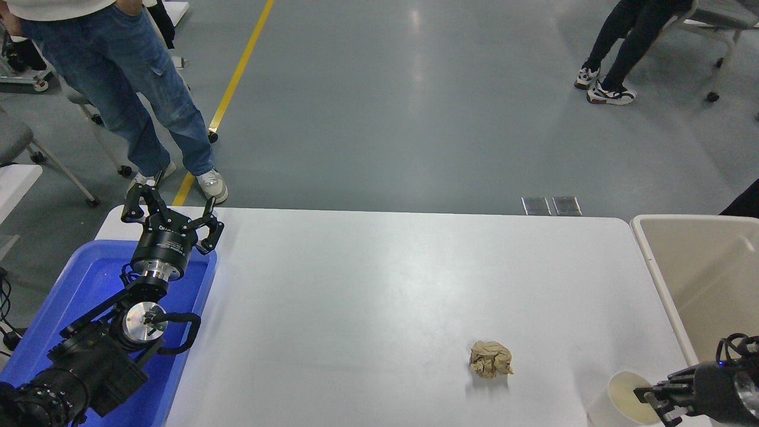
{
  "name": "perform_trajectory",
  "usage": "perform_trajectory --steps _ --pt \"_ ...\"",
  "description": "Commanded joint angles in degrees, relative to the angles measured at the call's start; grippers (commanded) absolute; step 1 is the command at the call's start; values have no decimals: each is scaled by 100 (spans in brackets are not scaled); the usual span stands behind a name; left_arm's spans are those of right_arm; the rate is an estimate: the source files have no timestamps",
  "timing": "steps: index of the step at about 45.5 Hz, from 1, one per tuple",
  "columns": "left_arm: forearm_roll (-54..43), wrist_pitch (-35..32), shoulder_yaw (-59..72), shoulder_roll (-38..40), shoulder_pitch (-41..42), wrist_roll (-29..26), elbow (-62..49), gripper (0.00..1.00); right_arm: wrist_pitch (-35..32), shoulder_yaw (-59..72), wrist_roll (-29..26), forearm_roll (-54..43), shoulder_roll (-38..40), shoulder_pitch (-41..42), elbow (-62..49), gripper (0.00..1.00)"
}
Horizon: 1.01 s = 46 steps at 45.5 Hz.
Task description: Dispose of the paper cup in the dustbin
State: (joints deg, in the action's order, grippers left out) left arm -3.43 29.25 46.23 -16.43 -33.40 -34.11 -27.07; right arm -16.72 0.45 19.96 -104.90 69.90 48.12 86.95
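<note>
While the right gripper (649, 403) grips the paper cup (616, 400) by its rim at the table's near right edge, beside the dustbin (664, 284), a thin-wall pinch risks buckling or slipping; left gripper (169, 213) parked, released.

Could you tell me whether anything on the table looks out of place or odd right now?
Only the crumpled brown paper ball, lying loose on the white table left of the paper cup. The cup looks intact, with the right claw at its rim. Nothing looks spilled.
</note>
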Motion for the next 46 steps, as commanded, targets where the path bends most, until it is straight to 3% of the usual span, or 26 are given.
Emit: perform_trajectory --steps 1,18,30,46 --pt "0 2 0 0 0 0 0 100 -991 -19 245 646 639 1111 498 0" --pt "0 2 0 0 0 0 0 100 -2828 -27 508 1304 885 3379 595 0" --pt "0 2 0 0 0 0 0 100 -2828 -27 508 1375 885 4012 560 0" --pt "0 -7 0 0 0 0 0 100 -2662 7 500 1481 1193 3802 -284 0"
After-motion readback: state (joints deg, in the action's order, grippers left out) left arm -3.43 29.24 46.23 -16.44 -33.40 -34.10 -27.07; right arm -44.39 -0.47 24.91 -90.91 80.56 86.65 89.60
